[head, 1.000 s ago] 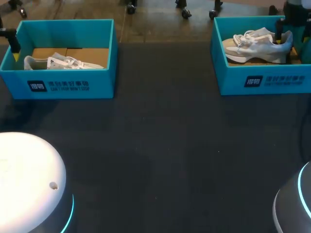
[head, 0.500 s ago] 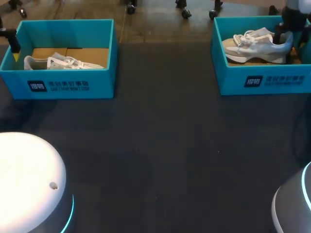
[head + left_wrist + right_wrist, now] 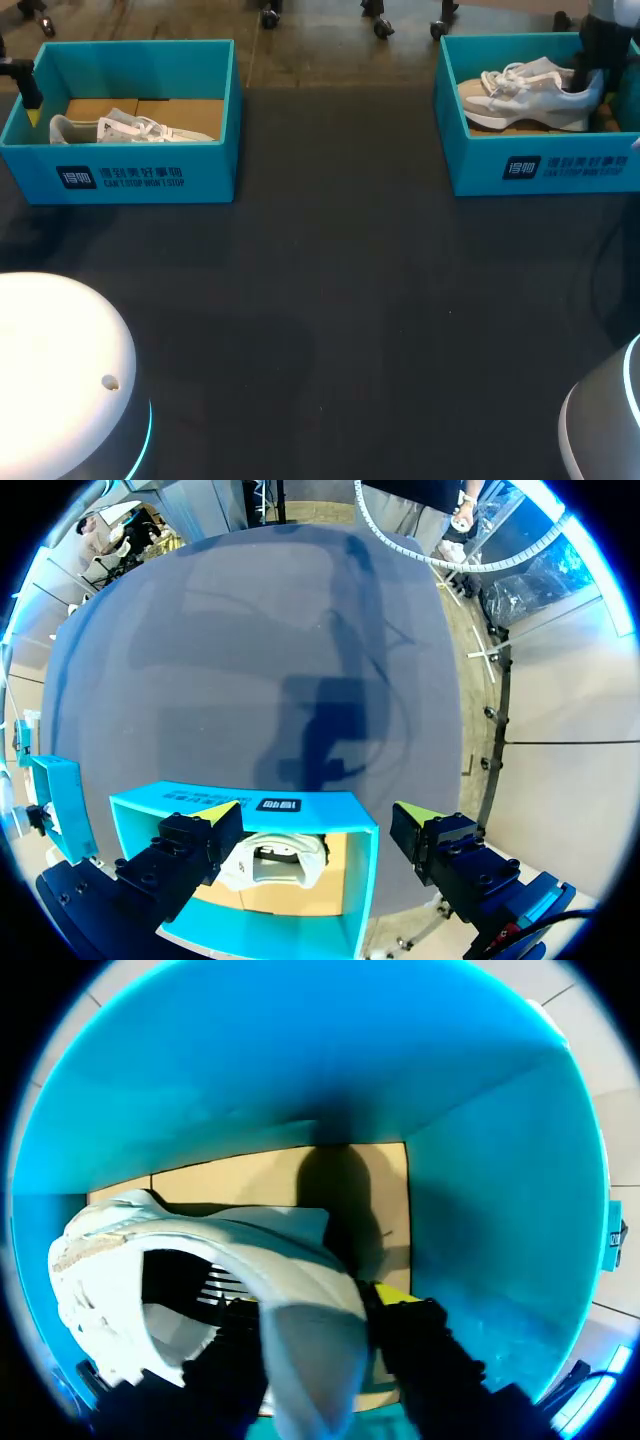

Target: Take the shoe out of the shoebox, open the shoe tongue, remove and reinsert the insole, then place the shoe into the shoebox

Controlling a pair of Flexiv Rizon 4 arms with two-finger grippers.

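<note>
The table (image 3: pixel 340 300) carries two teal boxes, and I place everything from the right shoebox (image 3: pixel 540 172), which stands at the table's far right corner. The other shoebox (image 3: pixel 130 178) stands well apart from it, across the table at the far left corner. Inside the right shoebox lies the shoe (image 3: pixel 525 95) I am working on, pale and laced. Its toe points toward the wall nearest the other shoebox and its heel is at the opposite end, riding a little higher than the toe. A second shoe (image 3: pixel 130 128) lies flat in the other shoebox, untouched as far as I can see. My right gripper (image 3: pixel 315 1300) is down inside the right shoebox, its fingers narrowed onto the heel collar from both sides, so I judge the grasp made. My left gripper (image 3: pixel 315 815) hangs far from the right shoebox, over the other shoebox, spread wide and holding nothing. By my reckoning the task has barely begun: the shoe is gripped but has not cleared the walls of the right shoebox. The lift-out, opening the tongue, pulling and refitting the insole, and returning the shoe are all left. I cannot see the insole from here.
</note>
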